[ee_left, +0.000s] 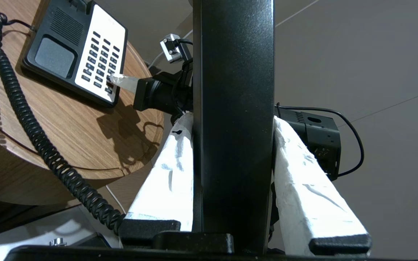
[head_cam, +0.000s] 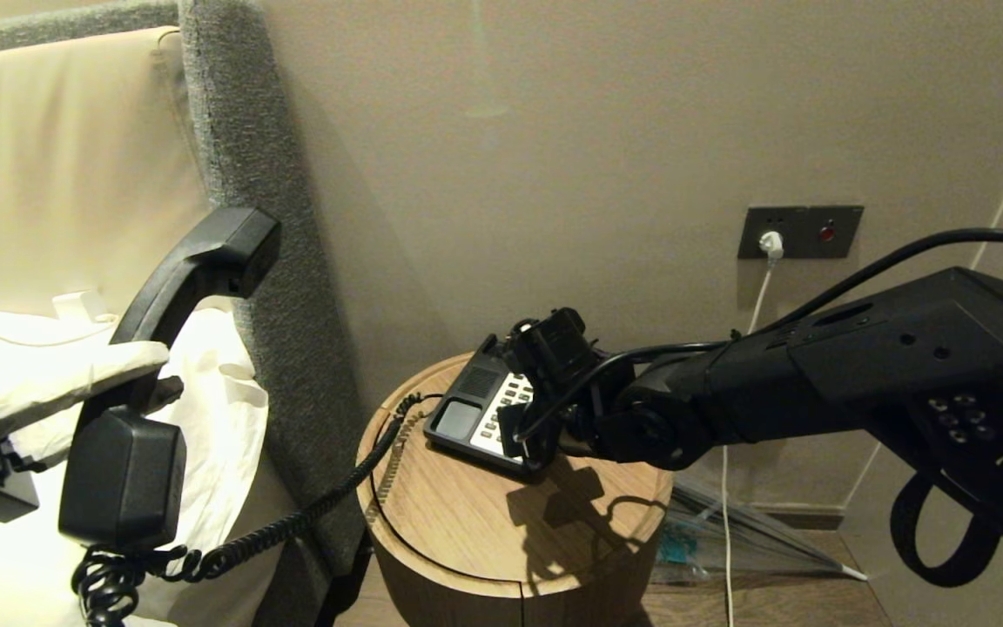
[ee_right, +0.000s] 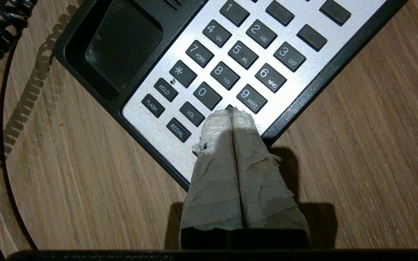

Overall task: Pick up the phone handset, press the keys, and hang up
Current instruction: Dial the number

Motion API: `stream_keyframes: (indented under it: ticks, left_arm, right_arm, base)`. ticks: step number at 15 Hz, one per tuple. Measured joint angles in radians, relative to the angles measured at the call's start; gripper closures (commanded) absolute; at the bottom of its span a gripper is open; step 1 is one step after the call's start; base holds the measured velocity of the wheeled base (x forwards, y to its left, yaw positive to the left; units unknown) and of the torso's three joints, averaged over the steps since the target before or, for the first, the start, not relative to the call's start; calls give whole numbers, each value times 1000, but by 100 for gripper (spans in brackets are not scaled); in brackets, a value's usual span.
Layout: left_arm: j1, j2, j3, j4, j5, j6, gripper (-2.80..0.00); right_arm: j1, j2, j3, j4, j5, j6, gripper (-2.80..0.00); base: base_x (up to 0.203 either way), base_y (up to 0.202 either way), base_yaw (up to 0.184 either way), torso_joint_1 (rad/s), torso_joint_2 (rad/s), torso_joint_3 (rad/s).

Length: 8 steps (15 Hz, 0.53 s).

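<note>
Your left gripper (head_cam: 131, 366) sits at the left edge of the head frame, its white-wrapped fingers (ee_left: 169, 181) clamped on the shaft of the phone handset (head_cam: 171, 348). In the left wrist view that black shaft fills the centre of the picture with one padded finger pressed on each side. The handset is held up off the phone, tilted, one blocky end at upper left against the grey headboard (head_cam: 240, 174) and the other lower down in front of the white pillow (head_cam: 223, 392). Its coiled cord (head_cam: 292, 522) droops from the lower end and runs right, up onto the round wooden side table (head_cam: 484, 522) to the phone base (head_cam: 475, 418), which rests at the table's far side, centre of the head frame (its handset cradle is bare).

Your right arm reaches in from the right of the head frame, and the right gripper (ee_right: 230, 114) is down over the near end of the faceplate. In the right wrist view its two taped fingertips are pressed together with no gap, and their joined tip lies on the keys (ee_right: 230, 61), right at the bottom row beside 0 and 9, covering the key there. A wall socket plate (head_cam: 802, 231) with a white plug sits at upper right.
</note>
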Motion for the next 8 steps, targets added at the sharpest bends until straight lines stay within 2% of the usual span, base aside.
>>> stream_keyframes:
  ticks: [8]
  left_arm:
    - [0, 0, -1, 0, 0, 0, 0]
  right_arm:
    - [17, -23, 35, 0, 0, 1, 0]
  base:
    - [0, 0, 0, 0, 0, 0]
